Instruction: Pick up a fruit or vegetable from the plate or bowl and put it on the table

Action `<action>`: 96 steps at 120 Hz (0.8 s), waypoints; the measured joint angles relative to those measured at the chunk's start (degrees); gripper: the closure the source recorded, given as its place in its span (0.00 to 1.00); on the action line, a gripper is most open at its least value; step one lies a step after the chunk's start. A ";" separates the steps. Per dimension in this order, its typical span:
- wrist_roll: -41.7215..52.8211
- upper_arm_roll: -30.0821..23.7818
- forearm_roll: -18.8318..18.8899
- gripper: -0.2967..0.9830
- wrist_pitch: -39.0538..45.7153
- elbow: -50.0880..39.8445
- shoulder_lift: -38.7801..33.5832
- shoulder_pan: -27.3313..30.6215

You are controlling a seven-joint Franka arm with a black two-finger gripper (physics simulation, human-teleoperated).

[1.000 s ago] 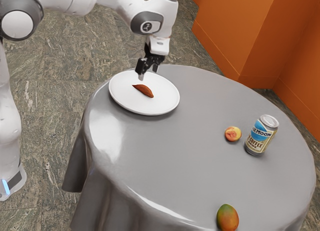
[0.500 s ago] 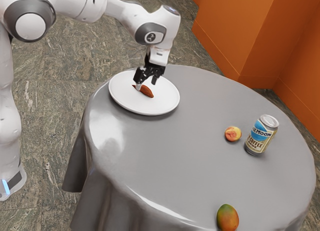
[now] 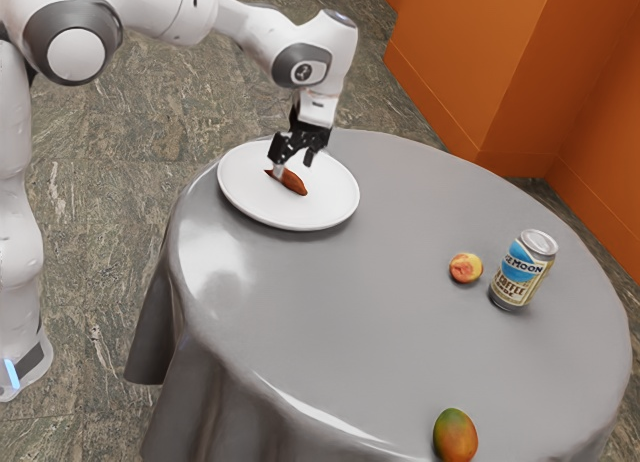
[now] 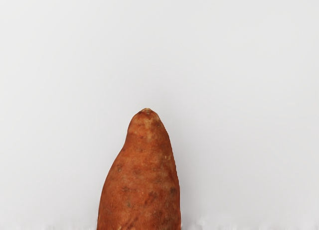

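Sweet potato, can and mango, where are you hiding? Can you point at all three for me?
Sweet potato [image 4: 142, 185]: wrist view, on its reddish-brown skin.
Can [image 3: 521, 270]: exterior view, on the side, at the label.
Mango [image 3: 456, 438]: exterior view, middle of its green-and-orange skin.

In the exterior view, the plate [image 3: 240, 199] stands on the bench [image 3: 330, 312], at its far part, toward the exterior view's left. The sweet potato [image 3: 294, 185] lies about in the middle of this plate, and the hand [image 3: 293, 165] is directly over it. The peach [image 3: 465, 268] is well apart from the plate, toward the exterior view's right. Just beside the peach, further to that same side, stands the can [image 3: 523, 272], and the two do not touch. The mango [image 3: 455, 436] lies before both of them, close to the near edge of the bench.
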 joint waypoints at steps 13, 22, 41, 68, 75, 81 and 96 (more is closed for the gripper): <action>0.39 0.00 -0.13 0.23 0.28 -0.02 0.40 1.10; 0.62 -0.12 -0.16 0.23 0.48 -0.18 0.46 0.99; 1.02 -0.18 -0.27 0.24 0.82 -0.37 0.58 -0.17; 1.45 -0.01 -0.67 0.34 1.04 -0.25 1.51 0.33; 1.54 -0.01 -0.82 0.40 1.07 -0.24 1.58 0.42; 1.60 -0.01 -0.91 0.45 1.10 -0.23 1.65 0.40; 1.75 -0.01 -1.23 0.50 1.16 -0.18 2.13 0.27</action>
